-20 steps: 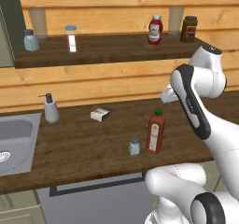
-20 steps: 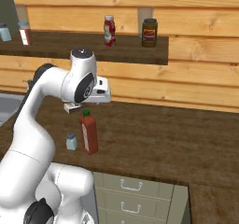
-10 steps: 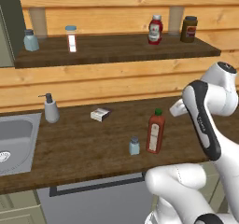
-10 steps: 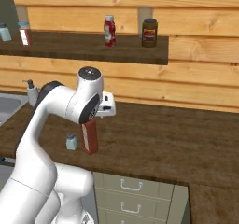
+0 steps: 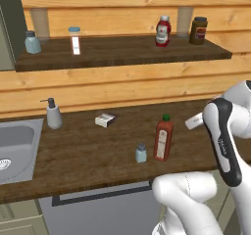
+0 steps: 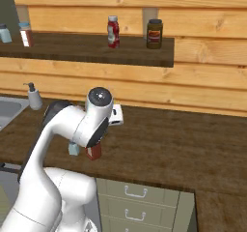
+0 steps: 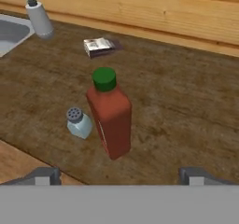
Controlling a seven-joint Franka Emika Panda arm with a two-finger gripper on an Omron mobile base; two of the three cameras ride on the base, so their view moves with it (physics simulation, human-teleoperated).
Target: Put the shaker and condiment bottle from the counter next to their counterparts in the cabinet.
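Shaker [image 5: 141,152] upright on the dark wood counter [image 5: 88,151], near the front edge, just beside the condiment bottle [image 5: 163,138] and on its left in the left base view. Dark grey perforated cap plain in the hand view. Condiment bottle upright too, green cap on, not touching the shaker; in the right base view mostly hidden behind the white arm, only its red base showing.

Jaws wide apart, clamped on nothing; two dark finger tips [image 7: 44,175] at the bottom corners of the hand view, above and back from both items, the bottle roughly centred between them. Gripper [image 7: 119,177] touching neither.

Further back on the counter: a small flat box [image 5: 106,120] lying near the wall, a white pump dispenser [image 5: 52,114] beside the sink [image 5: 19,148] at the left.

Above, on the cabinet [image 5: 122,53] shelf: a second small blue-grey shaker [image 5: 32,42] at the far left, a clear jar with a white label [image 5: 75,40] just right of it, then well apart a short red bottle with a white label [image 5: 163,32] and a dark brown jar [image 5: 198,31] near the right end. Light plank wall behind.
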